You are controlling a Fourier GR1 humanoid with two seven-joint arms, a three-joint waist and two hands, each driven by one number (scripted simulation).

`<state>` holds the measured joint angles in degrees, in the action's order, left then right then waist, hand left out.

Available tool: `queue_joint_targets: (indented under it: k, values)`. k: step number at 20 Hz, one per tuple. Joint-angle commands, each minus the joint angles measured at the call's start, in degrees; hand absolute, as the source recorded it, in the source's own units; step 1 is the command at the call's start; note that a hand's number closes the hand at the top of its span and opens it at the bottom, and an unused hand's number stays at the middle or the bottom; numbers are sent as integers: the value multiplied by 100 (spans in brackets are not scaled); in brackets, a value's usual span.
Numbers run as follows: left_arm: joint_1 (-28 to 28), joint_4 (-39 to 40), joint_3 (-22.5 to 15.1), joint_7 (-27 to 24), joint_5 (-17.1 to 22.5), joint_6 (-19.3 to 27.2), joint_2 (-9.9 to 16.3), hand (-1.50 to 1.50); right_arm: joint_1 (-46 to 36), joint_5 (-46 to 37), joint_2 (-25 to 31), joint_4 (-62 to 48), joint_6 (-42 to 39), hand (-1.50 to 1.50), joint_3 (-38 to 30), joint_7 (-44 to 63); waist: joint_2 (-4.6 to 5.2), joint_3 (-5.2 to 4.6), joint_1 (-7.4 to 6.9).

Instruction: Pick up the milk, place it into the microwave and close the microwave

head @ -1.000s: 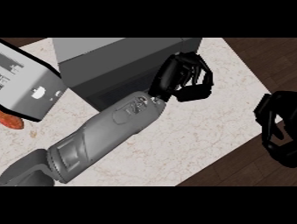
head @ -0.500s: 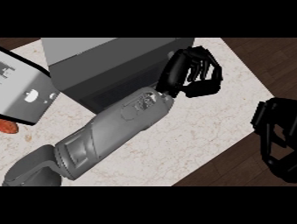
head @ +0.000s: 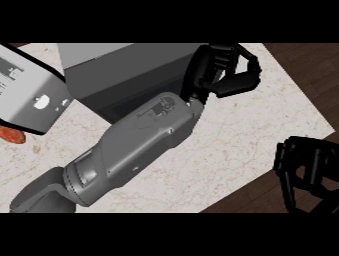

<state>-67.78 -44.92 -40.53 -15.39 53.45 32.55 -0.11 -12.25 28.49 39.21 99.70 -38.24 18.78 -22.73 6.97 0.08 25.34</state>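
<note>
The microwave is a grey box at the counter's far side, and I cannot see its inside. No milk shows anywhere. My left forearm crosses the counter from the lower left. My left hand is at the microwave's right edge, fingers curled with nothing visible in them. My right hand hangs off the counter's right edge over the dark floor, fingers relaxed and holding nothing.
A white and black toaster stands to the left of the microwave. A red round thing lies partly under its near corner. The marble counter ends at the right, where dark floor begins.
My left hand has moved farther along the microwave's right edge, toward the back. The right hand has sunk lower in the view, and the toaster is at about the same place in it.
</note>
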Motion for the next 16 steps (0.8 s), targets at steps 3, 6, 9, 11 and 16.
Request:
queue_joint_targets:
  k: [3,6,9,11,16]
  values:
    - [675,399,659,-65,873,-250,11,150,332,67,-148,318,-21,150,286,-14,64,-36,-264]
    - [839,460,615,-149,1067,-579,11,150,517,54,-209,477,139,150,342,34,21,-36,-399]
    - [910,514,566,-256,1209,-859,14,150,651,27,-307,688,257,150,416,20,13,-37,-460]
    - [982,578,510,-253,1315,-1074,58,150,790,5,-321,766,332,150,452,40,-12,-32,-546]
    - [1093,672,359,-393,1458,-1548,170,150,1048,-127,-461,1045,539,150,642,80,9,-35,-679]
